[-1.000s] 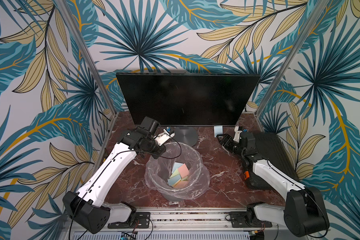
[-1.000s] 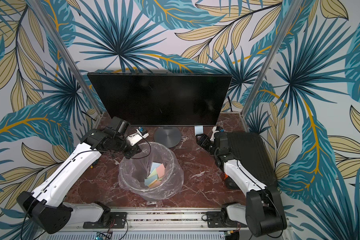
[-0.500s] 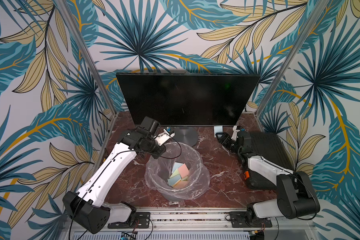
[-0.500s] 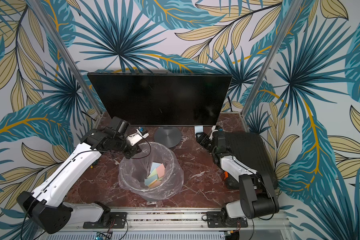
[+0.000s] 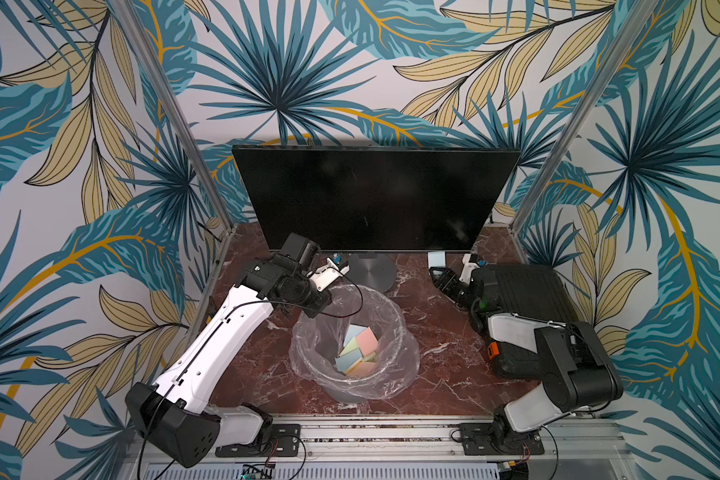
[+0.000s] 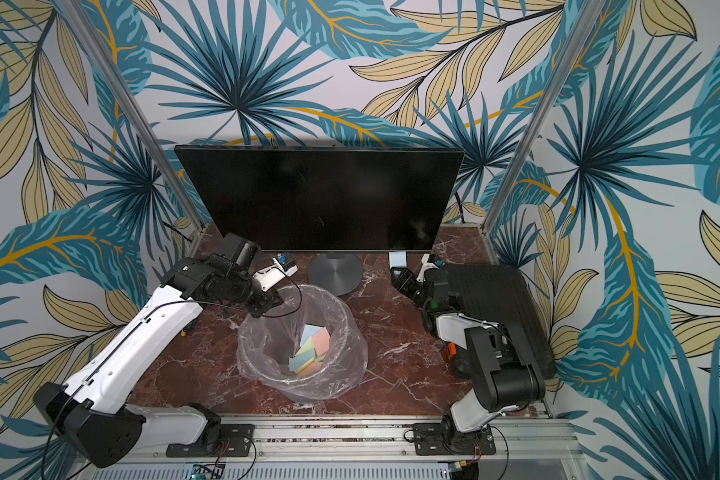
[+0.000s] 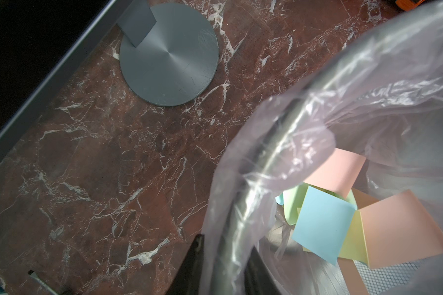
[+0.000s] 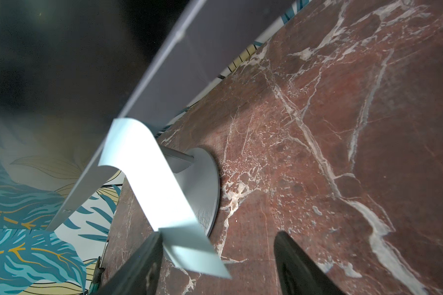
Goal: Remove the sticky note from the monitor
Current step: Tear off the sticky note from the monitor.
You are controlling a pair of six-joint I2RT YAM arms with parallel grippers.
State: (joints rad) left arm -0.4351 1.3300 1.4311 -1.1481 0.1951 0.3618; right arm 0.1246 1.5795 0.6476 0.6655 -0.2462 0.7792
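The note (image 8: 154, 184), pale blue and curled, is hanging from the bottom edge of the monitor (image 5: 375, 199), near the end of that edge on my right, with its free end dangling above the counter (image 5: 445, 353). My right pincer (image 8: 220, 235) is standing wide open right at it. The note's loose end is lying between my two fingers (image 8: 138, 268) and seems to be touching one of them, but I am not gripping it. The monitor is sitting dark at the back of the counter, leaning on its round grey base (image 5: 371, 272). Just in front of that base a bin (image 5: 400, 332) is standing, lined with a clear bag (image 5: 408, 365) that is spilling over its rim. Blue, green, yellow and pink slips (image 5: 360, 353) are lying in a loose heap at the bottom. My left pincer (image 7: 225, 242) is clamping narrowly on the bin's rim, bag and all, on the side facing the monitor. A black ribbed case (image 5: 528, 291) is lying along the counter's right side, partly under my right arm. Leaf-patterned walls (image 5: 59, 208) are closing in the counter on three sides.
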